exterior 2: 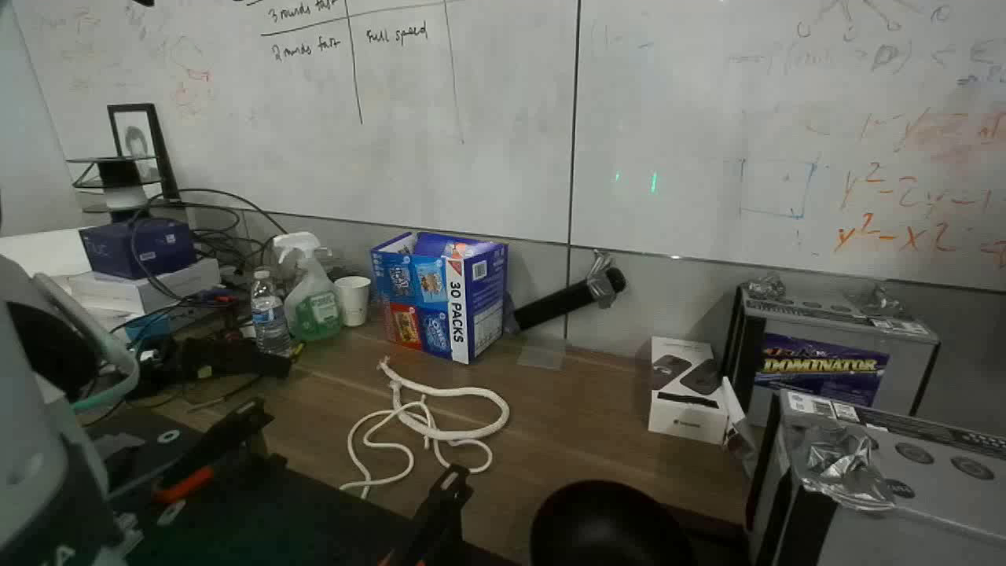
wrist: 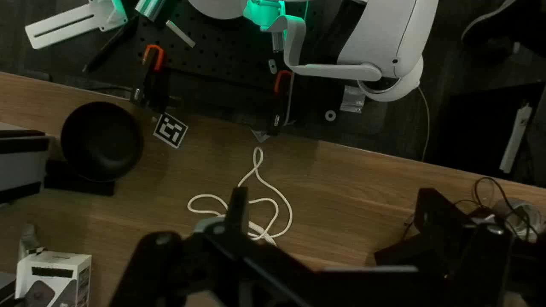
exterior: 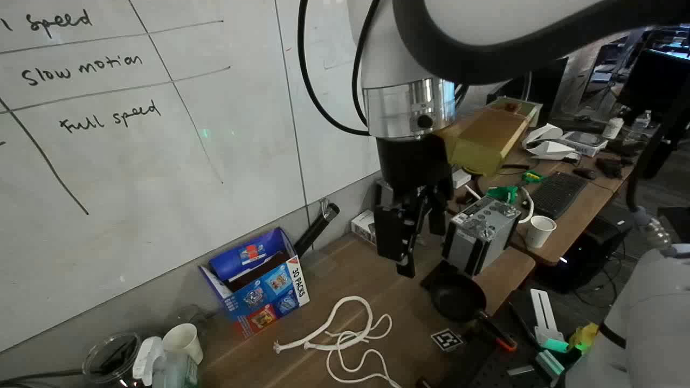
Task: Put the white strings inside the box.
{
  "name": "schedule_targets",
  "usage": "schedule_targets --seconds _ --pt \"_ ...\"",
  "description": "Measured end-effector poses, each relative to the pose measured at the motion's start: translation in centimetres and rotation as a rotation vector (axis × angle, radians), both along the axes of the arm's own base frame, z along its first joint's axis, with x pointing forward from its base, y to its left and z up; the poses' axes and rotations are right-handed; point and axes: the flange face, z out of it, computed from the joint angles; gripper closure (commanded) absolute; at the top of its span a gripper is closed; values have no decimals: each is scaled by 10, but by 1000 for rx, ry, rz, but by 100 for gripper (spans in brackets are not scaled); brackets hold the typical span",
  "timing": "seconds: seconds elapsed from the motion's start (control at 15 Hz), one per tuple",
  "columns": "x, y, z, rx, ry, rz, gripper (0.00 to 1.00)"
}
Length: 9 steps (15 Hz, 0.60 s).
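In an exterior view, the white strings (exterior: 347,342) lie in loose loops on the worktop (exterior: 339,269), just outside the open box (exterior: 269,293). A frying pan (exterior: 458,296) sits to their right. The gripper (exterior: 422,249) hangs above the worktop, apart from the strings.

In an exterior view, the box stands upright behind the strings; a paper cup (exterior 2: 354,300) and a spray bottle (exterior 2: 313,303) stand behind them to the left.

In the wrist view, the gripper's fingers (wrist: 236,209) are spread wide, holding nothing, and partly hide the strings. The frying pan and a patterned card (wrist: 170,130) lie left of the strings.
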Motion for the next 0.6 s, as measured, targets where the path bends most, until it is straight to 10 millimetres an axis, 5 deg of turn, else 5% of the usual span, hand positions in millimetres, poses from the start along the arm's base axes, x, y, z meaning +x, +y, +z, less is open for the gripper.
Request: schedule_targets --seconds 0.6 --pt "1 0 1 0 -16 0 0"
